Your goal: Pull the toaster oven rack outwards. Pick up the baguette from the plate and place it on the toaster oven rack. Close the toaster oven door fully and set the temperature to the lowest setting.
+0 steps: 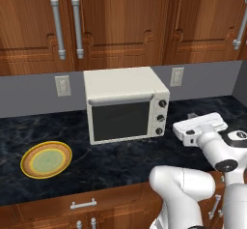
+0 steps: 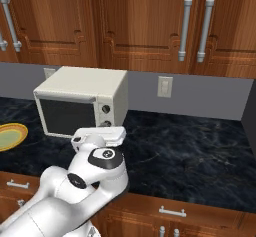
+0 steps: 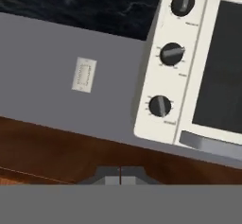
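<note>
cream toaster oven, door shut, plate bare

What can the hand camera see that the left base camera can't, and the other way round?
The hand view alone shows the gripper shut, and the three knobs close enough to read their pointers. The left base view alone shows the plate with no bread on it, the black counter in front and the robot's arm. Both show the toaster oven with its door closed, and a wall outlet beside its knob side.
</note>
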Robot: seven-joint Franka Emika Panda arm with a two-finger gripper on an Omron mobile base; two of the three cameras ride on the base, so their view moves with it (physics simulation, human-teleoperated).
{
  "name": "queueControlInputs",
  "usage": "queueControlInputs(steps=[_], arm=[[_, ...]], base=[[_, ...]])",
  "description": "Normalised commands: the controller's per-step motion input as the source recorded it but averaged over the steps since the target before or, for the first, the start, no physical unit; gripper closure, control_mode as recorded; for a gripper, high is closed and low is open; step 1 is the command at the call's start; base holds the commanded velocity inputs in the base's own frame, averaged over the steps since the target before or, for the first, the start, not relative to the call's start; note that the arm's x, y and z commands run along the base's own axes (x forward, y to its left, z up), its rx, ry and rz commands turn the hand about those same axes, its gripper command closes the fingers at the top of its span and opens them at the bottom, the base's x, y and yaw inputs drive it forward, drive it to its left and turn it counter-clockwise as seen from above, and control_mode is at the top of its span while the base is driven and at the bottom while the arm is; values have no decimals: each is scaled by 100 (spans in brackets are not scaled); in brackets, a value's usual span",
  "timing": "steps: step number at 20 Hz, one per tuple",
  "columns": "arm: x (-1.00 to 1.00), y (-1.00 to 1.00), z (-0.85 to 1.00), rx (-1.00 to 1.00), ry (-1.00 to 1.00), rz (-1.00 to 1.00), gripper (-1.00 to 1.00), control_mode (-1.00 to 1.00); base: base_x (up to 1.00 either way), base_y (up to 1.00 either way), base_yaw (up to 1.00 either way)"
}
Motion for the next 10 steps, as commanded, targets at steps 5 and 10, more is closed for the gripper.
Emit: queueControlInputs(steps=[5, 10], arm=[[2, 24, 28, -40, 7, 7, -100, -100], [14, 6, 15, -28, 12, 7, -100, -100]], base=[[0, 0, 0], [0, 0, 0]])
